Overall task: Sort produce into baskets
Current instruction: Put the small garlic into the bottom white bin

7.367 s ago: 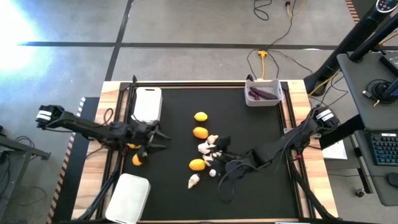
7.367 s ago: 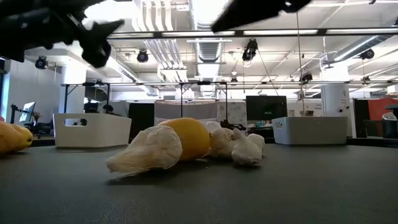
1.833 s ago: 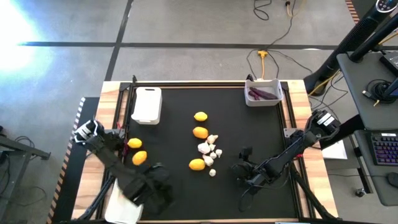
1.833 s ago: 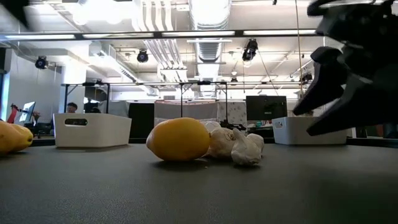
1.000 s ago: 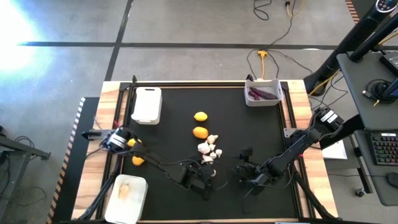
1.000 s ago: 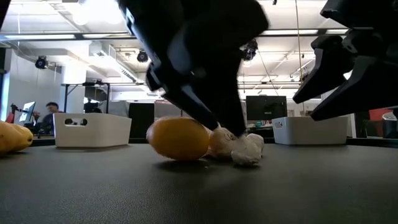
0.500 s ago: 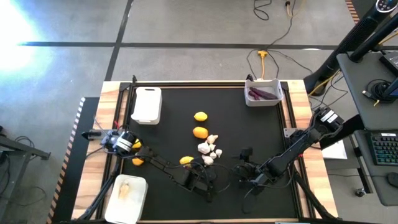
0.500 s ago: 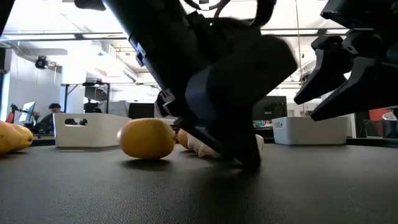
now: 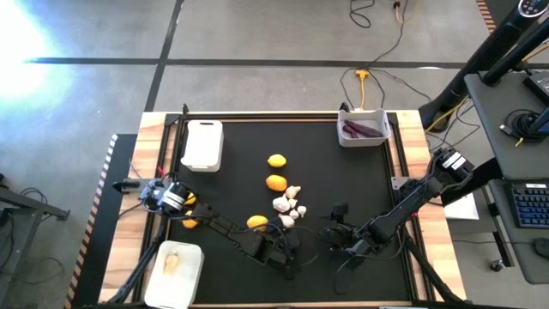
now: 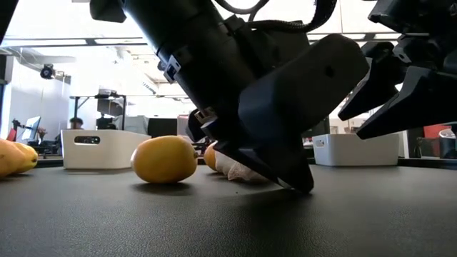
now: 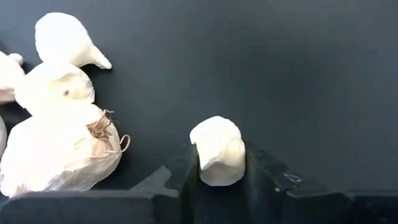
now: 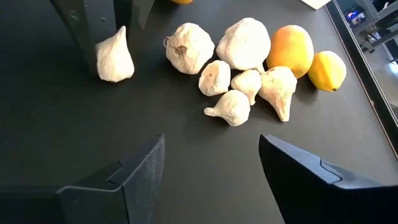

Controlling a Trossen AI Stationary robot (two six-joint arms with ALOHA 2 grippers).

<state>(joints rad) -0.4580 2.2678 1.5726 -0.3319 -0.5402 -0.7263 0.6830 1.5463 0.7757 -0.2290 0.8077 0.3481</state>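
On the black table (image 9: 360, 189), three white baskets sit well apart toward the edges, seemingly one per kind of produce, leaving the middle free for the arms; the far-right basket (image 9: 364, 129) holds slim purple pieces (image 9: 362, 130), the near-left basket (image 9: 174, 270) holds one whitish lumpy piece (image 9: 174, 261), and the far-left basket (image 9: 203, 144) shows nothing inside; the unsorted produce lies in a loose cluster mid-table, round yellow-orange fruits (image 9: 276, 182) beside a clump of whitish pieces (image 9: 287, 209), with another fruit (image 9: 257, 222) just left of the clump and two more (image 9: 189, 221) near the left edge; the left gripper (image 11: 221, 171) is down at the table at the clump's near side, its fingers closed against either side of a small whitish piece (image 11: 217, 151) that stands apart from its neighbours, a grip that looks chosen to lift one piece without dragging the rest, bound, by judgement, for the near-left basket; the right gripper (image 12: 211, 168) waits low over the table just right of the clump, fingers spread and holding nothing, apparently clear of its partner's reach.
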